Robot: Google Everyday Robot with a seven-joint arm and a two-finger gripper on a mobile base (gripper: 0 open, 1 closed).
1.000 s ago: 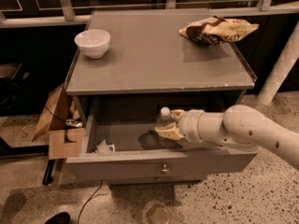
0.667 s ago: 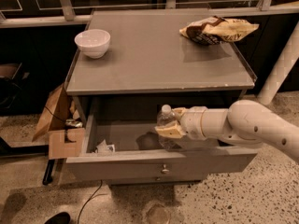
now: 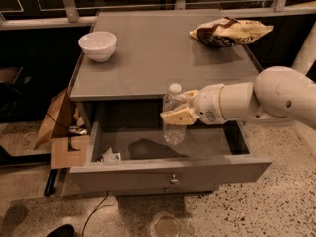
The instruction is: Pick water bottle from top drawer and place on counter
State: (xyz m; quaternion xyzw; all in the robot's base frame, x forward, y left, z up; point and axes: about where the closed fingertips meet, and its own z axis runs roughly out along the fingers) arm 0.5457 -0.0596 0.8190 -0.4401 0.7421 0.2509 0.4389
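Observation:
The water bottle (image 3: 173, 113) is clear with a white cap and stands upright in the air above the open top drawer (image 3: 168, 174). My gripper (image 3: 177, 110) comes in from the right and is shut on the water bottle at its middle, with pale fingers (image 3: 178, 116) on its near and far sides. The bottle's cap is level with the front edge of the counter (image 3: 158, 58). The bottle's base hangs well above the drawer floor. A small round knob (image 3: 174, 180) sits at the centre of the drawer front.
A white bowl (image 3: 97, 45) stands at the counter's back left. A chip bag (image 3: 229, 31) lies at the back right. Crumpled white paper (image 3: 110, 156) lies in the drawer's left front corner. A cardboard box (image 3: 61, 132) sits on the floor at left.
My gripper has risen with the water bottle, lifting it from low inside the drawer up to counter-edge height.

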